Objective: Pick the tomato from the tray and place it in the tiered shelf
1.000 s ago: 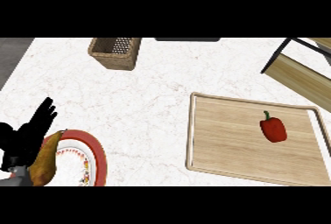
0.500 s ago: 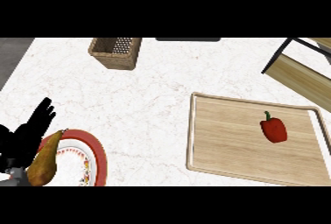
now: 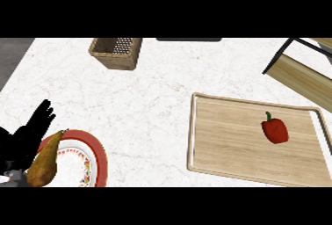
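Step 1, pick, not begun. Red pepper-like veg [image 3: 275,130] lies on tray [image 3: 224,147], right half, untouched. L hand [image 3: 23,140] rests open, lower left; R hand not visible. Next: reach veg, then shelf [image 3: 301,77] upper right.

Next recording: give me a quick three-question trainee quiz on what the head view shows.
1. True or false: the red pepper lies on the wooden tray.
2. What lies on the red-rimmed plate? A) brown pear B) banana C) spoon
3. Fill in: the only robot hand in view, open at the lower left, is the robot's ____ one.
Key: 1 true; 2 A; 3 left.
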Robot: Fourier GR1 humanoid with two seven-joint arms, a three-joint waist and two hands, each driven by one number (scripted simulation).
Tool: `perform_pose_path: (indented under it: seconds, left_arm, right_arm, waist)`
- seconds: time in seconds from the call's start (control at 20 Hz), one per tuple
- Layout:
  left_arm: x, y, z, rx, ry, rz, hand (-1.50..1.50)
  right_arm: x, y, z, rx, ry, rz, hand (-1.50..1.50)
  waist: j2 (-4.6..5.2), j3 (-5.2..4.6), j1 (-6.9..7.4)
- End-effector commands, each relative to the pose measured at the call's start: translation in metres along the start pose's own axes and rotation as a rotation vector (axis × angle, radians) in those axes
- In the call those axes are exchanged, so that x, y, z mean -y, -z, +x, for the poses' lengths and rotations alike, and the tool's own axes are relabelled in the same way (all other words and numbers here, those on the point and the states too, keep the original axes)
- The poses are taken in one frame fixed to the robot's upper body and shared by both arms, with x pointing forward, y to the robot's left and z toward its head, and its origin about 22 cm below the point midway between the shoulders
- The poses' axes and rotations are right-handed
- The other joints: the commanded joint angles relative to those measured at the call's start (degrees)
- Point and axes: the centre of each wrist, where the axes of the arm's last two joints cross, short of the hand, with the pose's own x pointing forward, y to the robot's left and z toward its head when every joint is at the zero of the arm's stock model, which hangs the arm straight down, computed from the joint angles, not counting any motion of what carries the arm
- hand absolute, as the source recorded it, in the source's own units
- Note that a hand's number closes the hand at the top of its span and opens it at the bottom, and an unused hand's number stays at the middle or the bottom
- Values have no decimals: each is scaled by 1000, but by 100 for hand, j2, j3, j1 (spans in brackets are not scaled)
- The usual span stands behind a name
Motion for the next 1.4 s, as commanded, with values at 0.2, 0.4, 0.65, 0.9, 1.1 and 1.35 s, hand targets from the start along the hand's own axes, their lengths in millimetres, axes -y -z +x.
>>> perform_pose_path:
  seconds: [0.2, 0.4, 0.65, 0.9, 1.1, 1.35]
  left_arm:
    - [10, -6, -3, -10, 2, -4, 0]
    - [-1, 0, 5, -8, 7, 9, 0]
    - [6, -8, -11, -14, 0, 13, 0]
    - [6, -3, -18, -20, -11, 33, 0]
    - [-4, -13, -4, -11, -14, 33, 0]
    - [-3, -15, -15, -39, -22, 59, 0]
  right_arm:
    - [-2, 6, 5, 13, 225, -13, -150]
    - [15, 12, -12, -30, 379, 42, -150]
    - [54, 7, -10, 1, 531, 29, -150]
    - [103, 6, -34, 6, 659, -42, -150]
    - [166, -8, -73, -17, 634, -102, -150]
    - [230, -35, -115, -104, 602, -134, -150]
  waist:
    - [-1, 2, 26]
    - [-21, 1, -57]
    - [-80, -6, -178]
    - [-56, -7, -184]
    - [-92, -2, -251]
    - [-107, -4, -398]
